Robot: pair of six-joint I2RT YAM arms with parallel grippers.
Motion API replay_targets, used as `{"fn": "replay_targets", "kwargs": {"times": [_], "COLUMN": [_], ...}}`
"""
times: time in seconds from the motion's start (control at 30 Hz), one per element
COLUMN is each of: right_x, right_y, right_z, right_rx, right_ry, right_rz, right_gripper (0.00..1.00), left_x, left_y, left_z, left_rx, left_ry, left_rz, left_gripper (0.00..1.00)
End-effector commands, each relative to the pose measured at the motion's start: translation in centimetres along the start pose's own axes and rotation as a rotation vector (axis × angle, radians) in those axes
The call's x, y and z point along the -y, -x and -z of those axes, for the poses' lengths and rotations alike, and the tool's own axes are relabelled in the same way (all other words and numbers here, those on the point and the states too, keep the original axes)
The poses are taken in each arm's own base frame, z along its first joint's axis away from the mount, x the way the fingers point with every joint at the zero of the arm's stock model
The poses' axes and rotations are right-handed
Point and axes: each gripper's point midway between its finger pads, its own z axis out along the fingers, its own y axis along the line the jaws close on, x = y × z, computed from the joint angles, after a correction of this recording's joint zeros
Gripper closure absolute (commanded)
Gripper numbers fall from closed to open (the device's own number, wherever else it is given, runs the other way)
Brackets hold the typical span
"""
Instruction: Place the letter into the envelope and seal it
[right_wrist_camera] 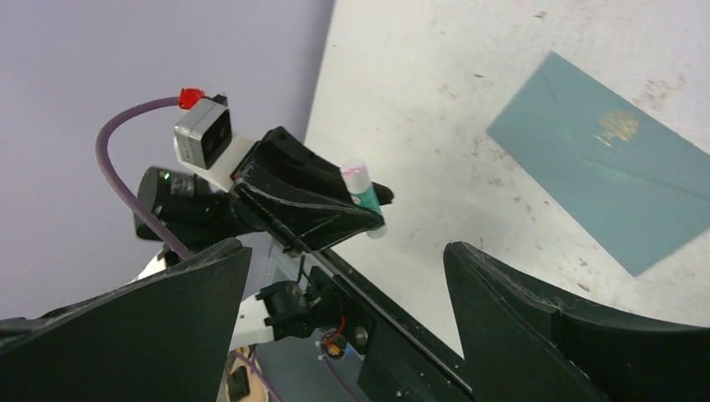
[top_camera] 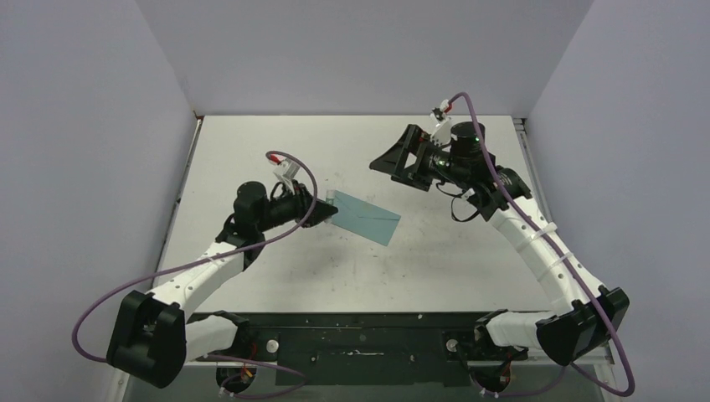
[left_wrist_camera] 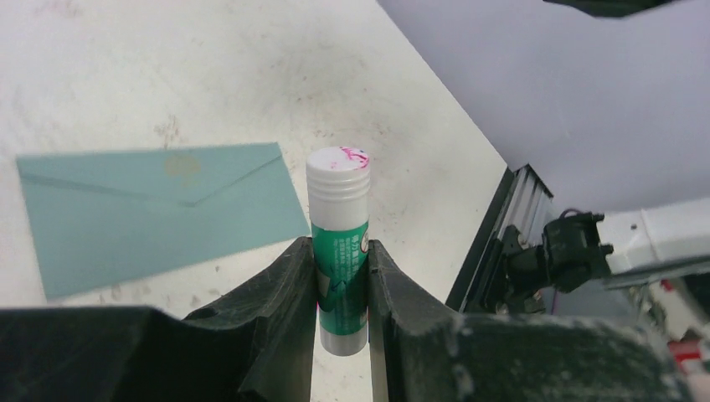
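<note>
Left wrist view: the left pincer (left_wrist_camera: 339, 261) is clenched on a glue stick (left_wrist_camera: 337, 251), with both dark fingers (left_wrist_camera: 285, 306) pressed against the green body of the stick from opposite sides. The stick stands upright between the jaws; its white ribbed top, smeared with pink marks, rises clear above the fingertips, and its pale lower end shows below them. Beyond the stick lies the envelope (left_wrist_camera: 159, 209), teal, flat on the bench (left_wrist_camera: 209, 75), with its triangular flap folded down against the body and a small gold emblem (left_wrist_camera: 181, 165) on the flap. From the top external view, the left pincer sits just beside the left end of the envelope, at the corner nearest the arm. The right pincer (right_wrist_camera: 345, 248) is released: its two jaws stand spread wide, with open space between them. It is well apart from the envelope, up behind its back long edge, toward the right end, and its camera looks back across the envelope toward the left pincer and the stick. The envelope lies at a slant near the middle of the bench.
</note>
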Motion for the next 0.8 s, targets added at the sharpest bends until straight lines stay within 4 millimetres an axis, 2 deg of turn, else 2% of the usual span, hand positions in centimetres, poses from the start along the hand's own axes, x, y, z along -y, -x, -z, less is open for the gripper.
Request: {"fn": "replay_targets", "kwargs": {"times": [0.0,0.07,0.13,0.17,0.23,0.37,0.47,0.77], "right_x": [4.0,5.3,6.6,7.1,7.8,8.8,9.4,10.8], "right_y": [0.3,0.2,0.2,0.1,-0.2,-0.8,-1.2,-3.1], "right_z": [0.1,0.2,0.5,0.6,0.6,0.7,0.7,0.3], "right_rx": [0.099,0.126,0.159,0.166,0.171,0.157,0.141,0.085], "right_ry": [-0.151,-0.198,-0.250,-0.267,-0.289,-0.322,-0.343,-0.337], "right_rz": [-0.054,-0.067,-0.077,-0.084,-0.102,-0.103,-0.092,-0.097], "right_gripper": [0.12,0.12,0.12,0.13,0.13,0.13,0.13,0.12], "left_x": [-2.1,-4.6,-7.8,-8.9,-9.9,-10.7,-10.8,-11.1], "left_y": [0.7,-0.4,-2.5,-3.4,-4.5,-7.0,-8.3,-13.0], "left_z": [0.6,1.5,3.0,3.7,4.0,3.3,2.2,0.1], "left_rx": [0.198,0.240,0.239,0.233,0.227,0.220,0.205,0.144], "left_ry": [0.162,0.306,0.534,0.621,0.679,0.735,0.784,0.872], "left_rz": [0.336,0.447,0.570,0.616,0.655,0.789,0.802,0.832], "left_gripper": [0.89,0.86,0.78,0.78,0.79,0.82,0.85,0.84]}}
